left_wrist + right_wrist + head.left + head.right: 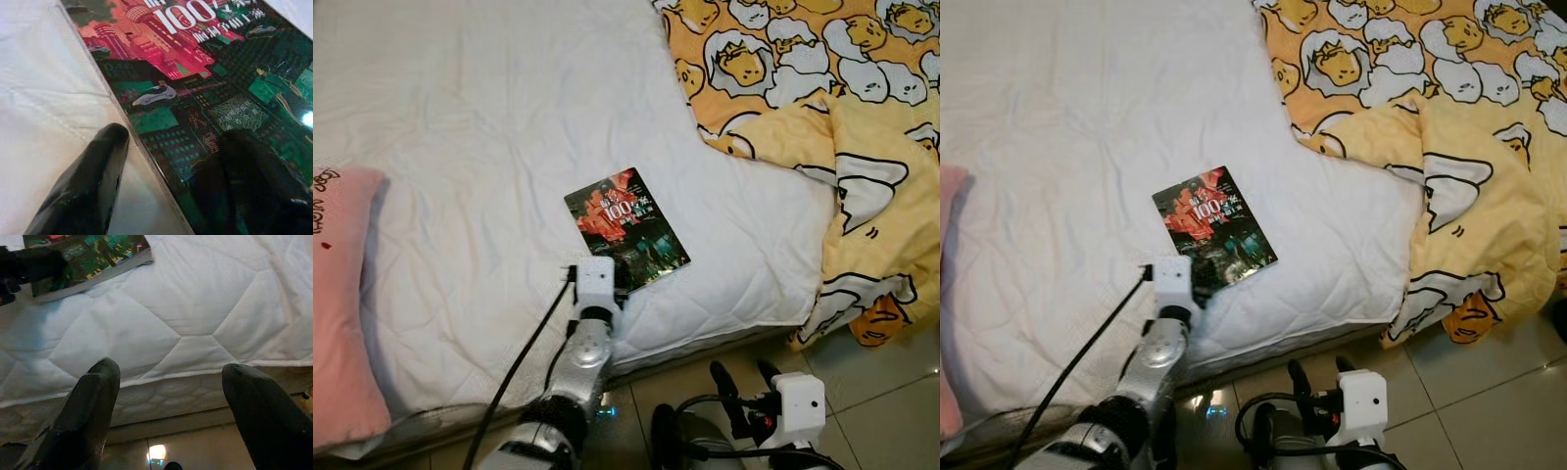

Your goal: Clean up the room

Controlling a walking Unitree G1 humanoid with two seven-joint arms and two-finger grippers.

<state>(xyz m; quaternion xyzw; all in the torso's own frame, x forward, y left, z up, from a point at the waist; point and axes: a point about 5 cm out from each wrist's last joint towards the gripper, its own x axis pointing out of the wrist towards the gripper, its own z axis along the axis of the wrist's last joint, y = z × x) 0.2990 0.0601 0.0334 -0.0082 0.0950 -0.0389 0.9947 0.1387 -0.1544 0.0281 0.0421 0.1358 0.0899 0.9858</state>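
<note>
A book (625, 220) with a dark red and green city cover lies flat on the white quilted bed (460, 147), near its front edge. My left gripper (623, 277) is at the book's near corner, open. In the left wrist view one black finger (93, 181) rests on the sheet beside the book's edge and the other finger (249, 181) lies over the cover (195, 73). My right gripper (744, 377) hangs low in front of the bed above the floor, open with nothing between its fingers (93, 396); the book (83, 254) lies beyond it.
A yellow blanket (822, 98) with cartoon prints covers the bed's right side and hangs over the corner. A pink pillow (337, 304) lies at the left. Glossy tiled floor (891, 392) runs in front of the mattress side (161, 396).
</note>
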